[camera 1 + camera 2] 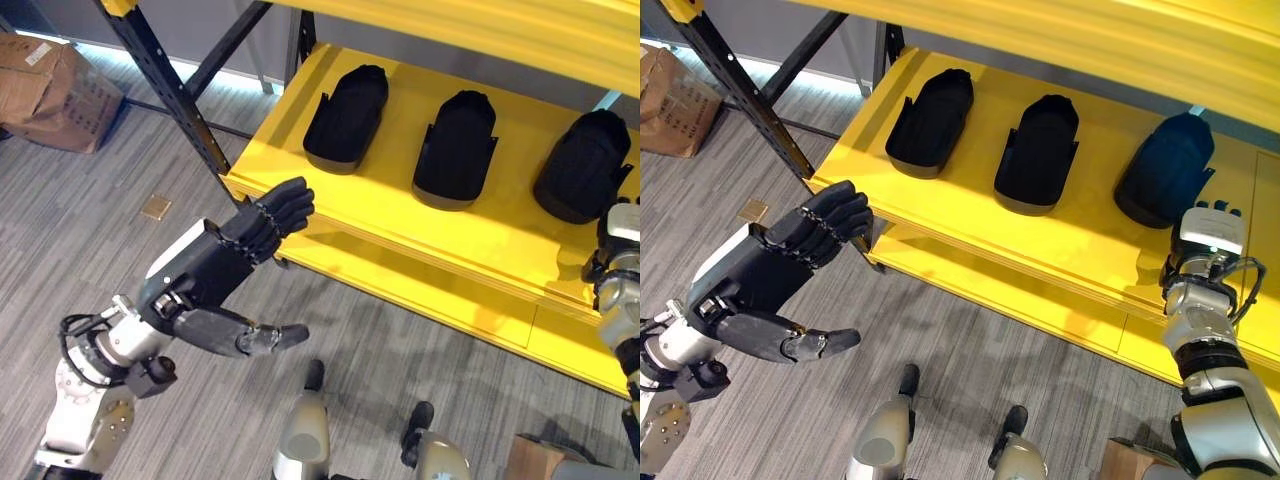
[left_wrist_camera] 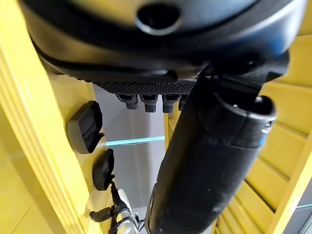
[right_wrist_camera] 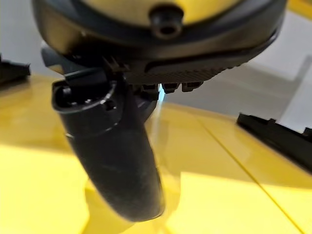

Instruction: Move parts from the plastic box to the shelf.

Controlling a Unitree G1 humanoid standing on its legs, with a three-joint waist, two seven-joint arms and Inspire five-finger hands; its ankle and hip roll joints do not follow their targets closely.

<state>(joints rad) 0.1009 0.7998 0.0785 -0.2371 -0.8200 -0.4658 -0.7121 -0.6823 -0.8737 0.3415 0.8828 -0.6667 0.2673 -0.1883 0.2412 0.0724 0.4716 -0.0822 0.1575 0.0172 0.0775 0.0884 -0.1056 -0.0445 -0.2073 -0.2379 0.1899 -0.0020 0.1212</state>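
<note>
So far at least four black parts (image 1: 346, 118) sit along the yellow shelf (image 1: 400, 215); the left hand (image 1: 215, 270) hovers open and empty, the right hand (image 1: 1208, 235) at the shelf's right also holds nothing, fingers relaxed.

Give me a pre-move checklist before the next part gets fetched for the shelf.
1. Left hand empty, fingers relaxed: ok.
2. Right hand at the shelf's front edge, holding nothing visible, fingers open: ok.
3. At least four black parts resting on the yellow shelf, apart from each other: ok.
4. Bare shelf surface in front of the parts for another: ok.
5. Plastic box located: cannot tell.
</note>
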